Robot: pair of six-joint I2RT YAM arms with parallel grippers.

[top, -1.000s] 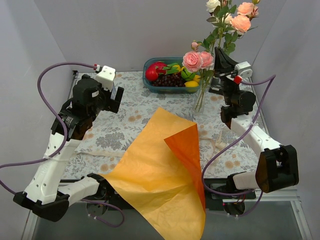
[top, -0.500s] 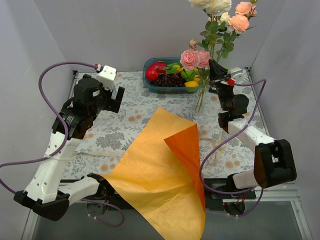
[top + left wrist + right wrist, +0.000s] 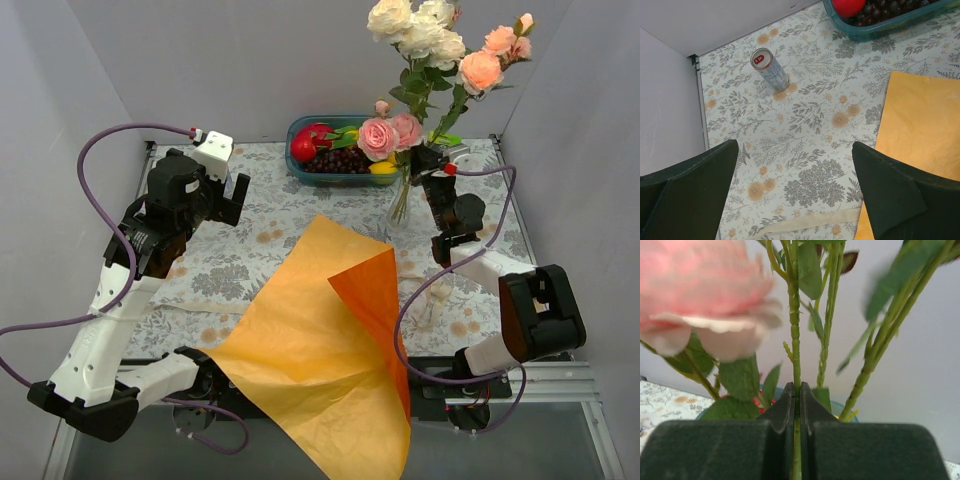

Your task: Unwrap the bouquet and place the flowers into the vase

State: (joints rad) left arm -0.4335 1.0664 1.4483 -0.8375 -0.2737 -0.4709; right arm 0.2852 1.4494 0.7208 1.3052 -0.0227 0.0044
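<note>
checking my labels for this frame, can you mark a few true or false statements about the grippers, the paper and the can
1. The right gripper is shut on a flower stem. True.
2. The left gripper holds the orange paper. False: it is open and empty, above the table.
3. The orange paper is wrapped round the flowers. False: it lies spread open on the table, apart from them.
4. A silver can is on the table. True.
</note>
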